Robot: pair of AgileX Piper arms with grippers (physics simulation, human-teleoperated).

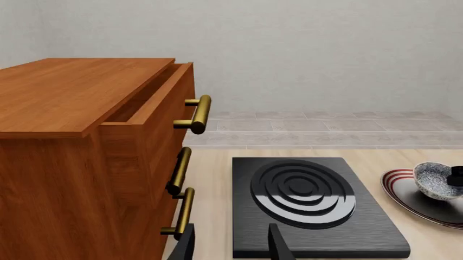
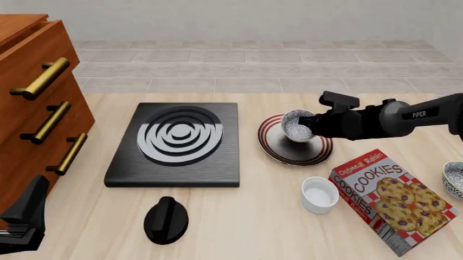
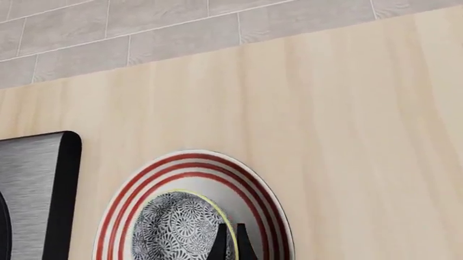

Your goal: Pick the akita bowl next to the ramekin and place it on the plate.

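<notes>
The akita bowl (image 2: 295, 125), speckled black and white, sits tilted over the middle of the red-ringed plate (image 2: 275, 145); whether it rests on the plate or hangs just above it is unclear. My right gripper (image 2: 307, 128) reaches in from the right, shut on the bowl's near rim. In the right wrist view the fingers (image 3: 219, 245) pinch the rim of the akita bowl (image 3: 177, 230) above the plate (image 3: 210, 161). The white ramekin (image 2: 320, 194) stands alone in front of the plate. My left gripper (image 1: 231, 246) is open and holds nothing, low at the table's near left.
A black stove (image 2: 177, 142) with a ringed burner lies left of the plate, with a black knob-like piece (image 2: 166, 219) in front of it. A wooden drawer cabinet (image 2: 36, 103) stands far left. A cookies box (image 2: 387, 200) and a second patterned bowl (image 2: 454, 179) are at the right.
</notes>
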